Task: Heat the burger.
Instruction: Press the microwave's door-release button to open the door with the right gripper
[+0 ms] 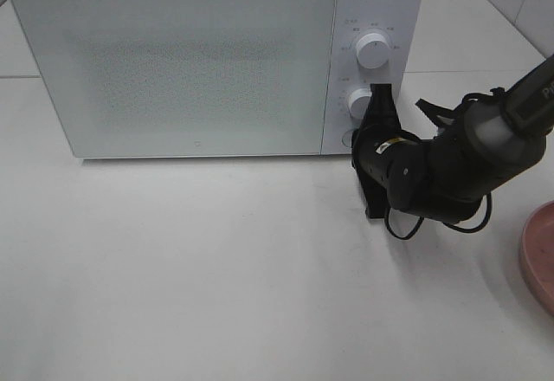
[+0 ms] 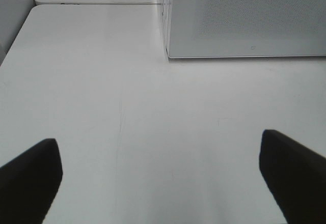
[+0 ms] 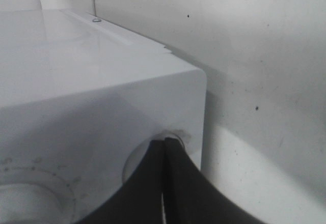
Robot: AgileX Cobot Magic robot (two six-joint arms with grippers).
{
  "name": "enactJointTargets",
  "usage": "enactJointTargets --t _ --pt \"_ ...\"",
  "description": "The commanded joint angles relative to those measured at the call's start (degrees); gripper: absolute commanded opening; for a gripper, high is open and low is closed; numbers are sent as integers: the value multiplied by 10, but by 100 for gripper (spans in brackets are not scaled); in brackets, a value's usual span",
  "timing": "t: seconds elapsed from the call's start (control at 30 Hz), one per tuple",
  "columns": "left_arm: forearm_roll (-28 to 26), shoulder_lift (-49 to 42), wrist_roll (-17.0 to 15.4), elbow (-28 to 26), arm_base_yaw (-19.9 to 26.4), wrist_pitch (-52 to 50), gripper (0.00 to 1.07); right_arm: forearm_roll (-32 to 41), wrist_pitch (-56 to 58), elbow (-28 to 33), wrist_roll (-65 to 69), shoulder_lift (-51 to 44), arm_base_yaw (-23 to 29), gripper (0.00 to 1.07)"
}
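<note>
Table: white. Microwave stands along the far edge with its door shut, front toward the near edge. The panel on its right end carries an upper knob, a lower knob and a round button below them. Right arm reaches in from the right edge. Right gripper points at the panel, fingers pressed together, tips just beside the lower knob; whether they touch cannot be told. Pink plate sits at the right edge, partly cut off.

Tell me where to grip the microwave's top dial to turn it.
Grip the top dial across its round rim, coming straight at the microwave front panel. It's a short white cylinder standing proud of the panel, so opened jaws can straddle it. The right gripper is shut.
</note>
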Motion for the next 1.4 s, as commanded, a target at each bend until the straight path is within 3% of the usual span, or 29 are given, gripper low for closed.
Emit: enactJointTargets --t 0.03,0.5,0.87,1.4 --pt "-6 -15 0 1 1 -5 103 -3 -9 -16 -5 5 -5 0" --pt "-6 -15 0 1 1 -5 103 -1 -78 -51 -15 13 -5 0" --pt "-6 -15 -1 1 1 -5 103 1 -133 -111 -44 38 -7 0" --pt "-6 -15 -1 1 1 -5 103 27 -83 -83 -60 15 -3 0"
